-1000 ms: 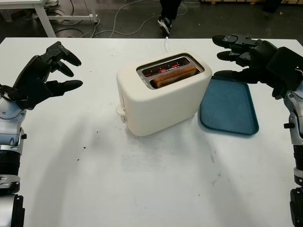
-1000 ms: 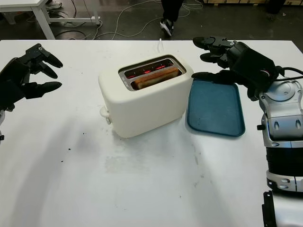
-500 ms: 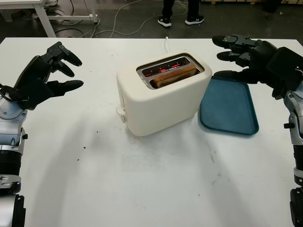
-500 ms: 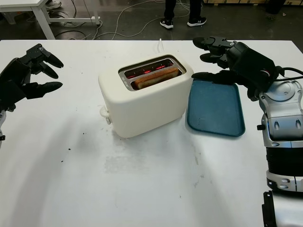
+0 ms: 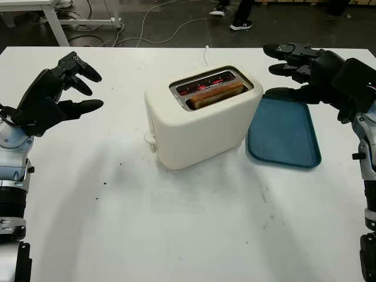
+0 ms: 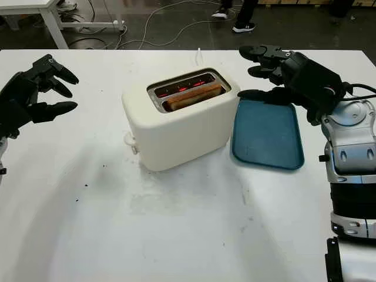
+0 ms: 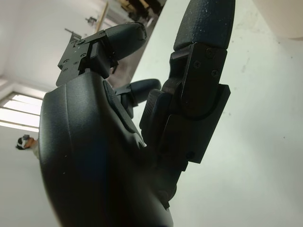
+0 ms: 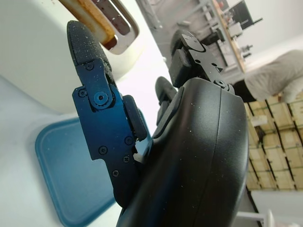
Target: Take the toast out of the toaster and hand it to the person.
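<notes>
- One cream two-slot toaster [image 5: 202, 120] stood near the middle of the white table [image 5: 176, 235], with only the farther slot showing a red glow inside.
- One slice of toast [image 5: 216, 94] sat in the nearer slot, its browned top edge just above the rim; the farther slot held nothing I could make out.
- One blue tray [image 5: 284, 132] lay flat on the table just right of the toaster, with nothing on it.
- The left hand [image 5: 56, 94] hung above the table's left side, well apart from the toaster, open and holding nothing.
- The right hand [image 5: 305, 67] hovered over the far end of the tray, near the toaster's right side, open, with nothing in its grasp; one finger [image 8: 90, 52] pointed toward the toaster's slots in the right wrist view.
- A white cord [image 5: 207, 54] ran from behind the toaster toward the far table edge.
- A person's two shoes [image 5: 232, 17] showed on the floor beyond the table.
</notes>
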Available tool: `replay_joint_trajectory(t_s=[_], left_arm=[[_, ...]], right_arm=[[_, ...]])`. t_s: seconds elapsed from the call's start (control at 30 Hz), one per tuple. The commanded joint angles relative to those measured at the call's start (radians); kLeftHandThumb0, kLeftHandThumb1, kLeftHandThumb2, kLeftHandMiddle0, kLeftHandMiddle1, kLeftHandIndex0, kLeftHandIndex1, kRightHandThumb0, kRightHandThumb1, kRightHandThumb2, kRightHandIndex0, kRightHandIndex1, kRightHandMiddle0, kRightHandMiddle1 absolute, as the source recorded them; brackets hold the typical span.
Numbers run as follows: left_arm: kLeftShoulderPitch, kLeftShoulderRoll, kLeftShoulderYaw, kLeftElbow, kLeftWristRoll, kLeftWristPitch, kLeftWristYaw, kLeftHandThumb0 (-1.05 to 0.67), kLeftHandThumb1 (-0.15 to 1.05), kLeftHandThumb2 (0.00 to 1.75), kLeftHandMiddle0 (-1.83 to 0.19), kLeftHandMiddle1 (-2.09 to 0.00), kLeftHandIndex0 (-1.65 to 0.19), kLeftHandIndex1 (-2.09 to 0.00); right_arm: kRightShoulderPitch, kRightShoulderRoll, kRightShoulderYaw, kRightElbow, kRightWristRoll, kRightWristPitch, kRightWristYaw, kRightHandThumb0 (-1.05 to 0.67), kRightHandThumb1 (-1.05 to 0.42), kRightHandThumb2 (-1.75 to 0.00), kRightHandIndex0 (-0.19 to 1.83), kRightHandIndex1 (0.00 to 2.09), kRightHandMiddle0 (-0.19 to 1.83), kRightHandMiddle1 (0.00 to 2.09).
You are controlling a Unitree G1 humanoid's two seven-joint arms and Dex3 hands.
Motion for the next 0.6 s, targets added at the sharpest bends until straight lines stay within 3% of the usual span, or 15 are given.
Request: replay_joint_trajectory(t_s=[0.0, 0.57], left_arm=[[0.002, 0.003, 0.006, -0.009, -0.003, -0.009, 0.004, -1.05, 0.92, 0.22, -0.11, -1.63, -0.09, -1.54], [-0.001, 0.006, 0.004, -0.005, 0.001, -0.012, 0.004, -1.05, 0.92, 0.24, -0.11, -1.63, -0.08, -1.53]], right_arm=[[-0.013, 0.002, -0.004, 0.001, 0.009, 0.004, 0.003, -0.65, -0.79, 0.00, 0.00, 0.51, 0.27, 0.00], [-0.018, 0.006, -0.006, 0.007, 0.033, 0.009, 0.010, -0.62, -0.79, 0.00, 0.00, 0.47, 0.25, 0.00]])
